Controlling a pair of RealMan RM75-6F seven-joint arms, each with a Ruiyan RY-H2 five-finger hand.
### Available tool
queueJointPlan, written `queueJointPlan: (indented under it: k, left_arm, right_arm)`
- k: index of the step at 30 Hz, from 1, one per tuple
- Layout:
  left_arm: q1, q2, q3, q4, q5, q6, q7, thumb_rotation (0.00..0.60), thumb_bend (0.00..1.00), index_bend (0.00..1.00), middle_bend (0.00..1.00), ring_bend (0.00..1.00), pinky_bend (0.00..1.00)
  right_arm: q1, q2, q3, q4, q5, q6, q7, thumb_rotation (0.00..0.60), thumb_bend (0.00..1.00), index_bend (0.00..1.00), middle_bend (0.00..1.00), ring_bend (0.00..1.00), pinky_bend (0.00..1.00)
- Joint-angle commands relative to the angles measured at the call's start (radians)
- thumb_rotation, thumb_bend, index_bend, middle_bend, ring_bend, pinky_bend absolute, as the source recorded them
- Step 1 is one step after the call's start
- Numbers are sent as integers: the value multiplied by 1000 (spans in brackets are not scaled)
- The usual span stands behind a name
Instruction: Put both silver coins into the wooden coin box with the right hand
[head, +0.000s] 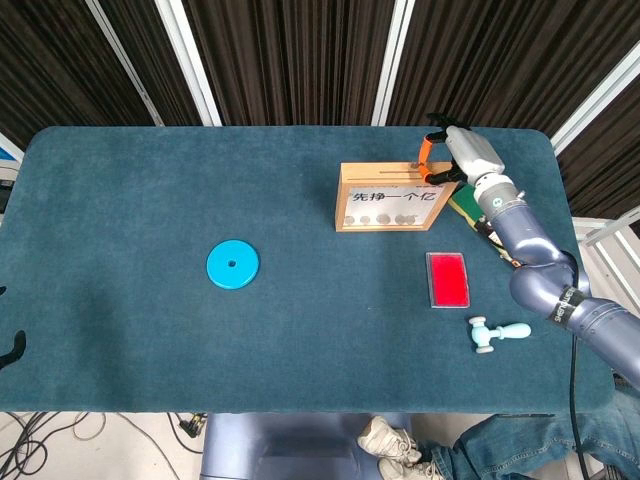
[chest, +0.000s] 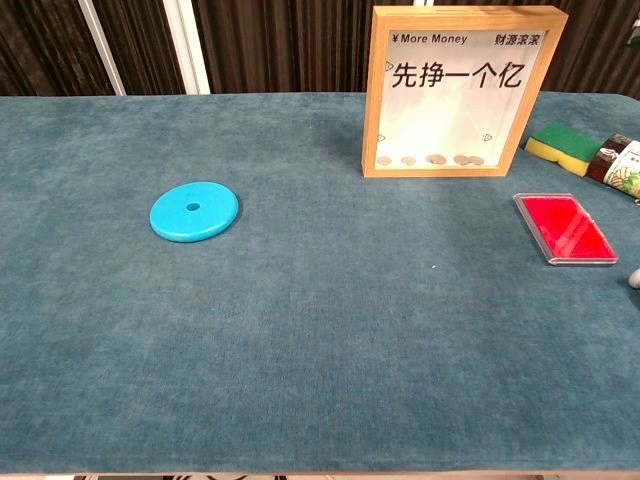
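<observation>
Teal felt covers the table (chest: 300, 330) from its near edge to the dark curtain behind. Nearest on the robot's right lies a small pale blue toy hammer (head: 497, 333), then a flat red rectangular case (chest: 563, 229), and off to the left a round blue disc with a centre hole (chest: 194, 210); none of these belongs to the job. Further back stands the upright wooden coin box with a clear front (chest: 456, 92), several coins (chest: 436, 159) resting along its bottom. Beside it lie a yellow-and-green sponge (chest: 563, 142) and a labelled bottle (chest: 620, 160). Above the box's top right corner hangs the right hand (head: 450, 155), orange-tipped fingers (head: 428, 150) curled narrowly towards the top slot, probably to drop a coin. I cannot tell whether they pinch one. No loose silver coin shows on the felt. The left hand is mostly out of sight.
</observation>
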Motion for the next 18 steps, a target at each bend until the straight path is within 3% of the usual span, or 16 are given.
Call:
queueJointPlan:
  k: [1,18]
  left_arm:
    - [0,2,-2,-2,-2,0,-2,600,411,156,0,0,0]
    - [-1,5,-1,-6,-5,0,-4,600,412,155,0,0,0]
  right_arm:
    - [4,-7,-7,8,3,2,1,600,616,911,66,0,0]
    - [16,-21,-32,30,9,3,20,600,616,911,61,0,0]
